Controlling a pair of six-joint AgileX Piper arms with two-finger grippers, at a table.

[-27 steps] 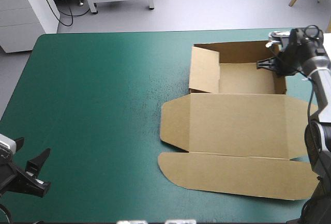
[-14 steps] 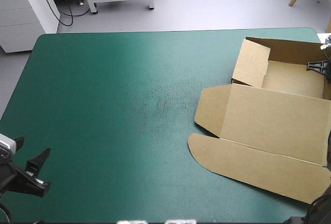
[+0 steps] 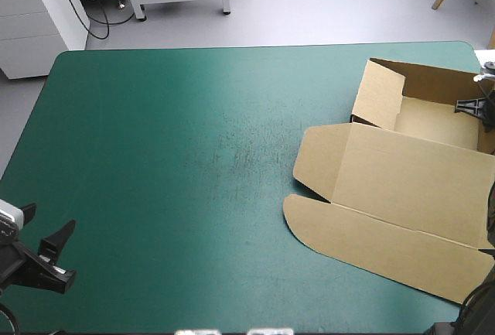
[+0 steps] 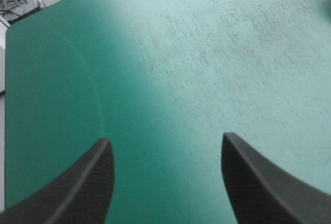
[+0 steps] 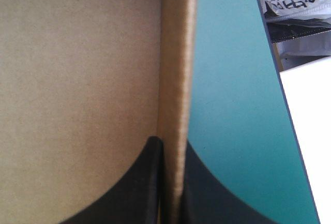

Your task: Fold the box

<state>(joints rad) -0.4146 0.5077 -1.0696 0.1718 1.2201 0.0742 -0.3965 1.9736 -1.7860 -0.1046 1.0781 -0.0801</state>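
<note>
High view: right pincer [image 3: 471, 107] holds box [image 3: 402, 180] near table [image 3: 155, 157] edge.

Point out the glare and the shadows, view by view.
High view: a pale sheen crosses the middle of the teal-green cover; the box has a shaded far wall inside. Left wrist view: glare whitens the cover ahead of the open left hand, dimmer to one side. Right wrist view: the right hand is shut on the box's wall, evenly lit, no glare.
</note>
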